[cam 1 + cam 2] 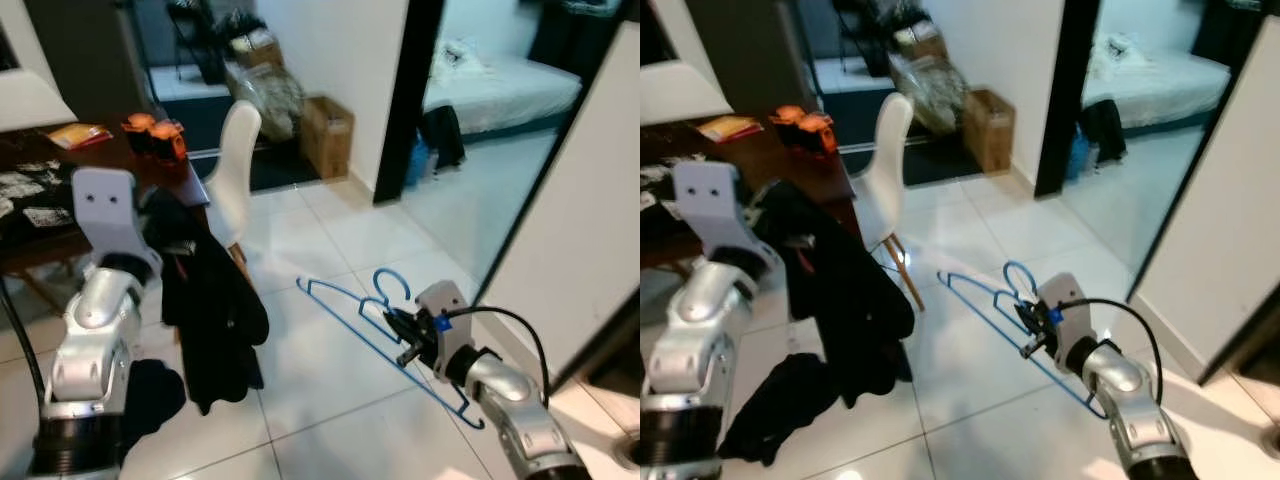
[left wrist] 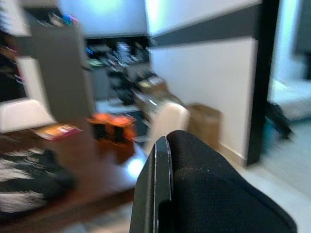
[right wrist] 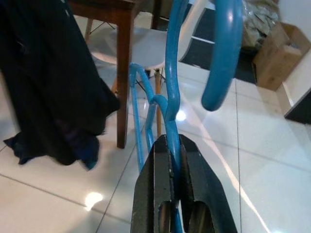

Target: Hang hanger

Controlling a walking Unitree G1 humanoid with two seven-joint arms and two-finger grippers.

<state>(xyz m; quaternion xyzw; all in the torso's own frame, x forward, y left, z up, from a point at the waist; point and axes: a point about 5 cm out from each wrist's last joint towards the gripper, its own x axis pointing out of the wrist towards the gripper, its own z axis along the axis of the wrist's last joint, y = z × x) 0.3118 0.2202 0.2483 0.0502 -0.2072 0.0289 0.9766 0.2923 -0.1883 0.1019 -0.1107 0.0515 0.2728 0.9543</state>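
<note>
A blue wire hanger hangs in the air over the white tile floor, its hook curling upward. My right gripper is shut on the hanger's neck just below the hook; in the right wrist view the black fingers pinch the blue wire. A black garment hangs down from my left gripper in front of the brown table. My left arm is raised beside the table, and its gripper is shut on the black garment.
A white chair stands at the table's end. Orange items lie on the table. A cardboard box sits against the wall. A dark doorway frame opens onto a room with a bed. A white wall panel stands close on my right.
</note>
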